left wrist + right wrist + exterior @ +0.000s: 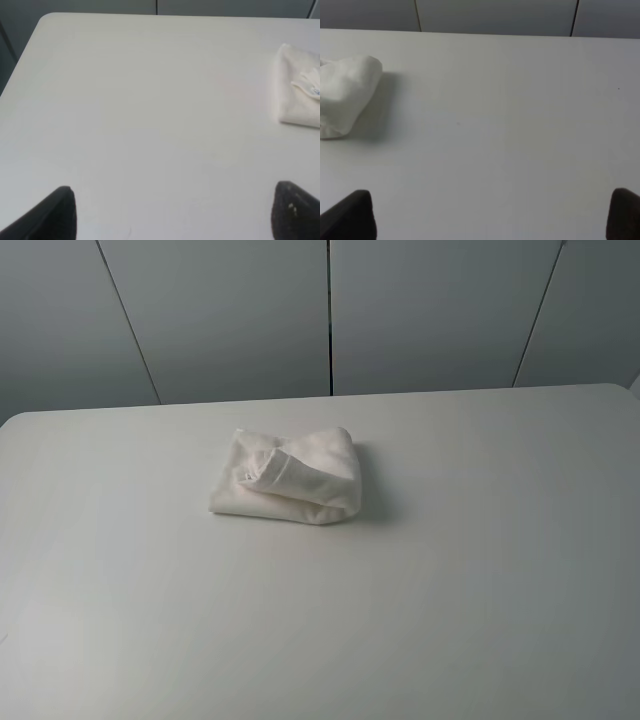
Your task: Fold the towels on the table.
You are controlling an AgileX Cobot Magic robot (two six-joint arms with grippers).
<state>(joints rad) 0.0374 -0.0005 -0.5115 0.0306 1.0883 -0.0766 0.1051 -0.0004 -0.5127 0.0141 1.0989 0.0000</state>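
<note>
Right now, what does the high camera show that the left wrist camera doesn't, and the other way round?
Only the high view shows the whole towel, bundled loosely near the table's middle, plus the table's right side and most of the grey wall panels behind. Only the left wrist view shows the left tool, open and empty, over bare tabletop, and the towel's small label. Both share the white table, its far left corner and the towel's left part.

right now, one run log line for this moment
towel: bunched, mid table | left gripper: open, empty | right gripper: open, empty | fold: not neat
</note>
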